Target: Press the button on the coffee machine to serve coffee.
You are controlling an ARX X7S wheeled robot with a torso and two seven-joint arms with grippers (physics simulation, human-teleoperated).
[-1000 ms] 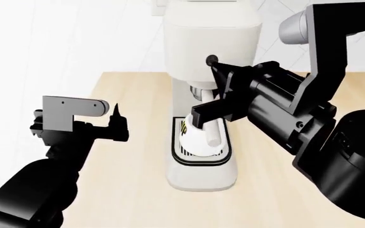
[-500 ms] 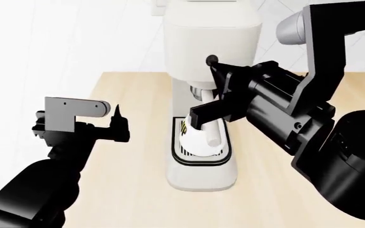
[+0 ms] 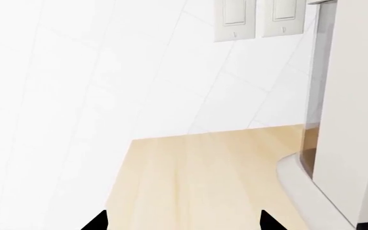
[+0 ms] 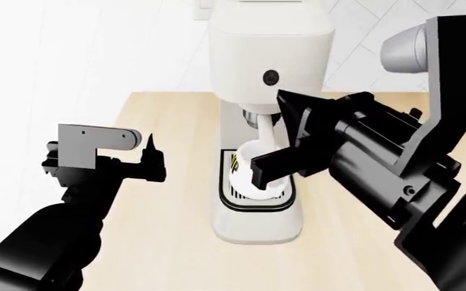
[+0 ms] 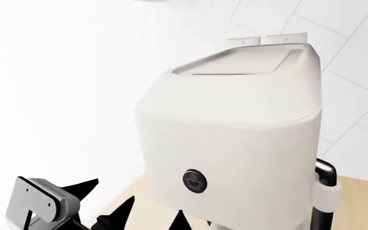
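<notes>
Tabletop (image 4: 168, 230): pale wood, white tiled wall behind.
Coffee machine (image 4: 269, 54): centre, far side.
Button (image 4: 271, 77): machine front.
Cup (image 4: 245, 173): white, on grille; contents hidden.
Right gripper (image 4: 278, 136): fingers released, near button.
Left gripper (image 4: 148, 159): fingers apart, left.

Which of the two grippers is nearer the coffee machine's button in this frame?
The right gripper. It sits just below the button on the coffee machine, in front of the spout, while the left gripper hangs well off to the machine's side.

Cream coffee machine (image 4: 269, 42), button (image 4: 270, 77) uncovered — right end effector (image 4: 286, 136) just beside, white cup (image 4: 253, 176) on grille.
</notes>
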